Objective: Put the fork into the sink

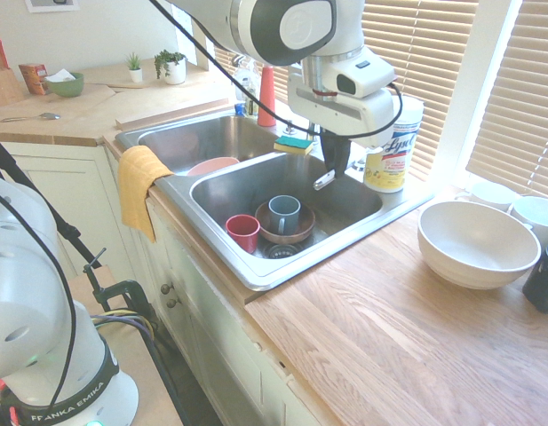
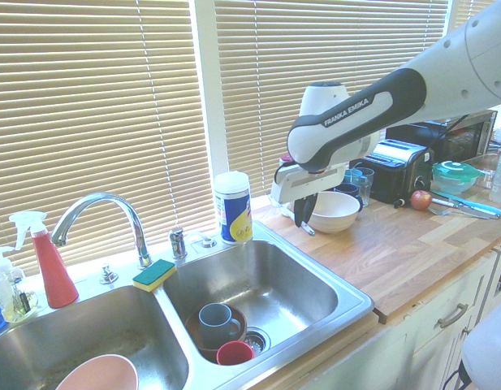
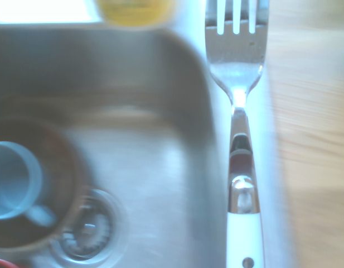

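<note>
"FRANKA EMIKA" is printed in white capitals on a dark band of the white robot arm in the second exterior view. The same words are seen on the dark ring of the arm's base at the 7 o'clock corner of the first exterior view. A blue "Lysol" logo, partly cut off, can be made out on the yellow and white wipes canister standing on the surface at the sink's back rim. No other lettering is legible.
</note>
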`<state>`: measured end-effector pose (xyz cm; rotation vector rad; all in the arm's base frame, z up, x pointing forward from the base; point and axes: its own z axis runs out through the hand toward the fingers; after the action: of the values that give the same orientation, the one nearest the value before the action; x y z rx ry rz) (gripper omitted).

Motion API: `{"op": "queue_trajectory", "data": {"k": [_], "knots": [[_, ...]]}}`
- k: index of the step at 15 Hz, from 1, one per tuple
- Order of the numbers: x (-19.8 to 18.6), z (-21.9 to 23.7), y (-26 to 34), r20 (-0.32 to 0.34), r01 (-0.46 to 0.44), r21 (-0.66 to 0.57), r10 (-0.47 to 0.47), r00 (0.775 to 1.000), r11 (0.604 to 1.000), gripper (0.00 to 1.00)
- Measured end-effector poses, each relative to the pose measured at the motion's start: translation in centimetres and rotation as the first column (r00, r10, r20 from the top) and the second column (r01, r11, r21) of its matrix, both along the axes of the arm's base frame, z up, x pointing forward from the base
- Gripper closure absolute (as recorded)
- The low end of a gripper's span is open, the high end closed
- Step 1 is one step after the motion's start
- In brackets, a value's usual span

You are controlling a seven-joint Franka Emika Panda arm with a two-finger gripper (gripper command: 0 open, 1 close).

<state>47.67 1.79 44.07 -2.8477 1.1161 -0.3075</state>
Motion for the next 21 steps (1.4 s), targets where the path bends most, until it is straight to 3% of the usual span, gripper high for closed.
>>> {"op": "queue_trajectory", "data": {"k": [6,21], "knots": [[3.3,-9.0,5.3,-0.042,-0.106,-0.010,0.106,0.993,0.994,1.00],[3.7,-25.3,10.2,-0.201,-0.150,-0.076,0.132,0.971,0.986,1.00]]}}
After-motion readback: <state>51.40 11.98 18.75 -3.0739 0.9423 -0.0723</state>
